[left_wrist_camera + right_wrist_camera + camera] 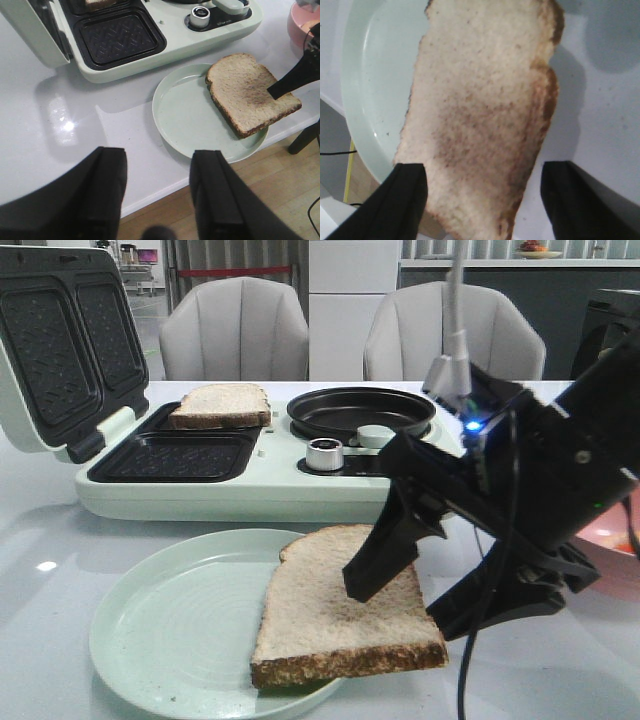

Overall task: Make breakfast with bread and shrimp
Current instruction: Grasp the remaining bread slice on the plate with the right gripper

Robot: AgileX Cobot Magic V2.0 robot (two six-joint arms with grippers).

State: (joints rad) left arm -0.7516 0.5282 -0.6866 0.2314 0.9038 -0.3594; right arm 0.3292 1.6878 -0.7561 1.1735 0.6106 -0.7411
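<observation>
One bread slice [335,615] lies on the right side of the pale green plate [170,630] and overhangs its rim; it also shows in the left wrist view [245,90] and the right wrist view [485,100]. My right gripper [405,605] is open and straddles this slice, one finger above it and one past its right edge. A second slice [222,405] lies in the rear well of the sandwich maker. Pale orange shrimp pieces [311,25] show in a pink bowl [299,22], mostly hidden. My left gripper [160,195] is open and empty over the table's front edge.
The pale green sandwich maker [250,495] stands behind the plate with its lid [60,350] open at the left, a bare front well [175,455], a round black pan [360,410] and a metal knob [324,454]. Two grey chairs stand behind the table.
</observation>
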